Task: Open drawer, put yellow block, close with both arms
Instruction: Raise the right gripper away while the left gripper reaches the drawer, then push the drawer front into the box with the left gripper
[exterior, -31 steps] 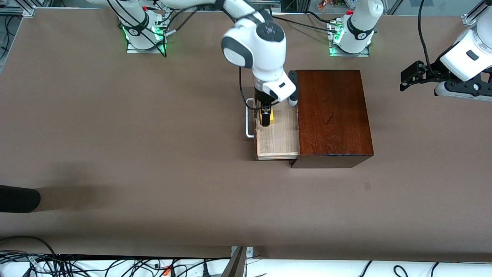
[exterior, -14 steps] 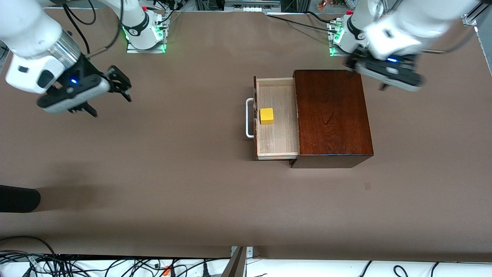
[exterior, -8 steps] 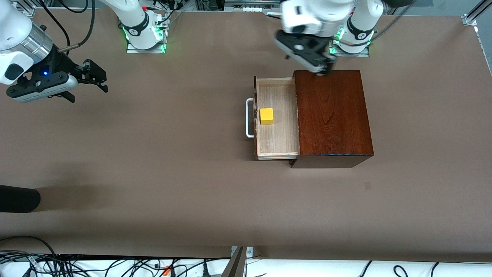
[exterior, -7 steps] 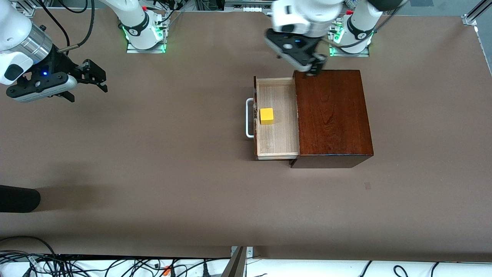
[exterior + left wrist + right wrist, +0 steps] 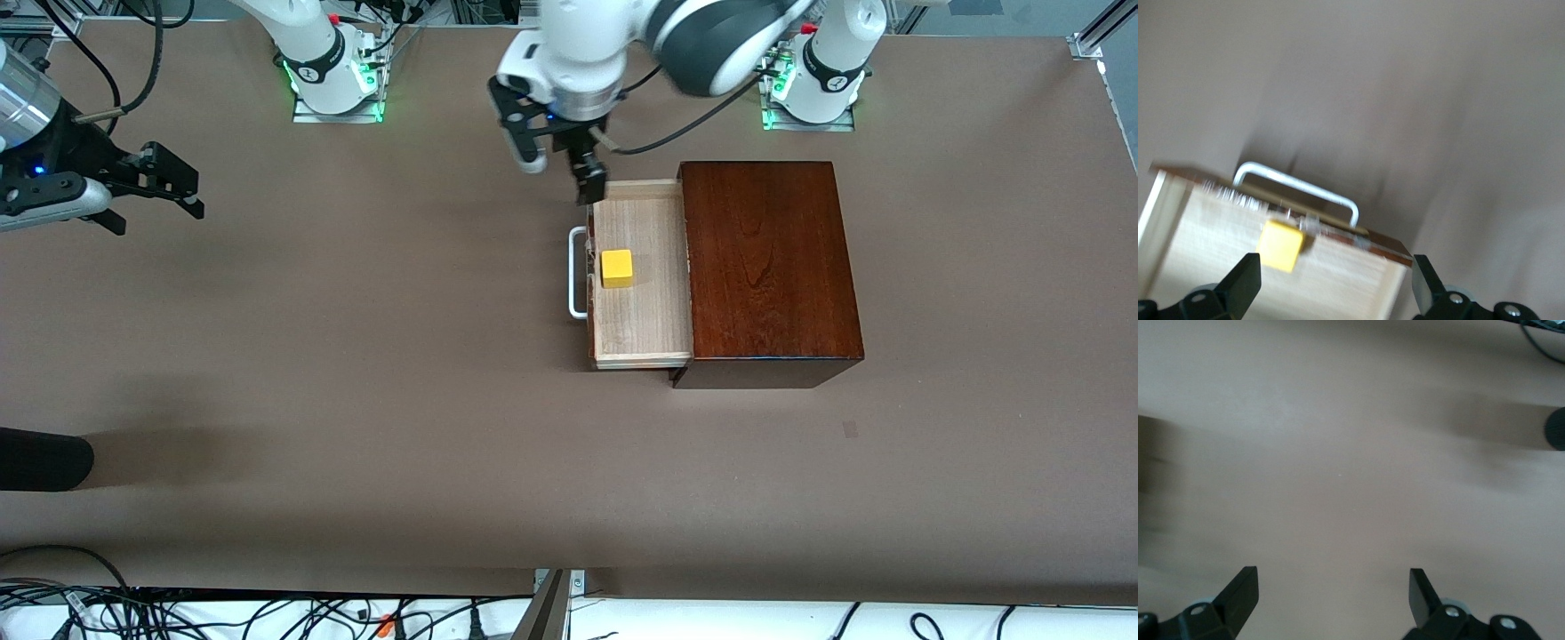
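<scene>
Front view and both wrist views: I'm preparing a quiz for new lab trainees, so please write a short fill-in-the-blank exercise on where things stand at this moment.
1. The yellow block lies inside the ____ drawer.
2. The drawer's handle is ____ in colour.
3. The left gripper, fingers open, hangs over the table beside the drawer's ____ corner.
4. The right gripper, waiting at its own end of the table, holds ____.

Missing words: open; white; farther; nothing
</scene>
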You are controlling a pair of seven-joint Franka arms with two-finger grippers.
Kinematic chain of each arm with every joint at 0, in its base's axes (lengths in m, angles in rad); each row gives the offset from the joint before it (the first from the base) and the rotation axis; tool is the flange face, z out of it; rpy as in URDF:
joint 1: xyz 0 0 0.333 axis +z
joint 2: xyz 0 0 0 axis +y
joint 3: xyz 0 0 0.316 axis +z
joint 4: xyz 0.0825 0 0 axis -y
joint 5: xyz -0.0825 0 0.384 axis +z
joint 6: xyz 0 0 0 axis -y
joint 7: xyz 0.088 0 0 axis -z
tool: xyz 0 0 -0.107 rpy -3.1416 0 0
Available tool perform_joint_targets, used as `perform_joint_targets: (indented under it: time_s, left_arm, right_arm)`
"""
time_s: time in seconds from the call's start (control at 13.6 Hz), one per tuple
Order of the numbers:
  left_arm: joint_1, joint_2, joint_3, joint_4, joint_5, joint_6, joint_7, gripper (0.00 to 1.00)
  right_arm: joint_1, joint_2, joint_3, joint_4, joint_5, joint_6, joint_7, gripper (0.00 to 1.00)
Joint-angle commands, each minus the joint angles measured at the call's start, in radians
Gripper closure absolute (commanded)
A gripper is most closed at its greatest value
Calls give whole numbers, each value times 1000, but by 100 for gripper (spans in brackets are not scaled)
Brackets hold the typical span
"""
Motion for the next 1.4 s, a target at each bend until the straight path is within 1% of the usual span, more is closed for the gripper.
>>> perform_joint_targets:
  time_s: [0.0, 0.15, 0.29, 0.59, 0.74, 0.96, 1.32]
  left_arm:
    - [-65, 143, 10, 77, 138, 23, 154, 0]
    - [-74, 197, 10, 77, 219, 25, 202, 0]
    - [-72, 233, 16, 77, 229, 27, 279, 0]
    - [-69, 272, 34, 75, 261, 27, 275, 0]
    - [-71, 277, 57, 75, 273, 30, 273, 0]
    - [-68, 287, 63, 74, 293, 62, 273, 0]
    - [-45, 280, 72, 74, 295, 53, 279, 0]
  right_arm:
    - [-7, 2, 5, 23, -38, -25, 3, 0]
    - [-10, 8, 2, 23, -32, -28, 16, 0]
    - [-10, 16, -22, 28, -22, -30, 11, 0]
    - [-8, 16, -22, 26, -21, -30, 16, 0]
    - [-8, 18, -22, 26, -21, -28, 20, 0]
    - [-7, 21, -21, 26, -19, -27, 20, 0]
    - [-5, 21, -21, 26, -18, -30, 20, 0]
